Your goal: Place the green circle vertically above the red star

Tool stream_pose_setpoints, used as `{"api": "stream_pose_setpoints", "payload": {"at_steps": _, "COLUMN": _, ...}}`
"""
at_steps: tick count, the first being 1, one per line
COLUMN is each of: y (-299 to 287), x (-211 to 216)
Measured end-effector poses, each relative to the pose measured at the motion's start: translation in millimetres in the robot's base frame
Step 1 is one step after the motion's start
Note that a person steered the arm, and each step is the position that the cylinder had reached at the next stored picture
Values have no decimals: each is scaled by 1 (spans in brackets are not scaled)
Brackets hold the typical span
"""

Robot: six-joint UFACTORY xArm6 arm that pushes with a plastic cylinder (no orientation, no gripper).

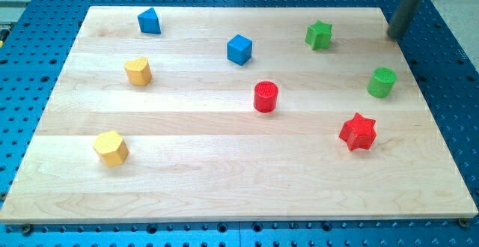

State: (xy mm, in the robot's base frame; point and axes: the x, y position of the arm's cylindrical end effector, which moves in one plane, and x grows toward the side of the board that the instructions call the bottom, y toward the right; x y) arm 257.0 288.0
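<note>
1 ribbed green circle (382, 81) | above red star (358, 132) | my tip (394, 36) upper-right | no jaws

My tip (394, 35) sits above green circle (382, 82), seemingly apart.

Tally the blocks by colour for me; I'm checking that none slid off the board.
Blue: 2, triangle and cube
Yellow: 2, heart and hexagon
Green: 2, star and circle
Red: 2, cylinder and star
Total: 8
</note>
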Motion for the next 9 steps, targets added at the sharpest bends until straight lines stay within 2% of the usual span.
{"api": "stream_pose_setpoints", "payload": {"at_steps": 1, "y": -39, "x": 9}}
{"api": "stream_pose_setpoints", "payload": {"at_steps": 2, "y": -40, "x": 75}}
{"api": "stream_pose_setpoints", "payload": {"at_steps": 3, "y": -76, "x": 65}}
{"api": "stream_pose_setpoints", "payload": {"at_steps": 5, "y": -85, "x": 137}}
{"api": "stream_pose_setpoints", "payload": {"at_steps": 6, "y": -90, "x": 138}}
{"api": "stream_pose_setpoints", "payload": {"at_steps": 7, "y": -100, "x": 197}}
{"api": "stream_pose_setpoints", "payload": {"at_steps": 8, "y": -45, "x": 201}}
{"api": "stream_pose_setpoints", "payload": {"at_steps": 9, "y": -2, "x": 263}}
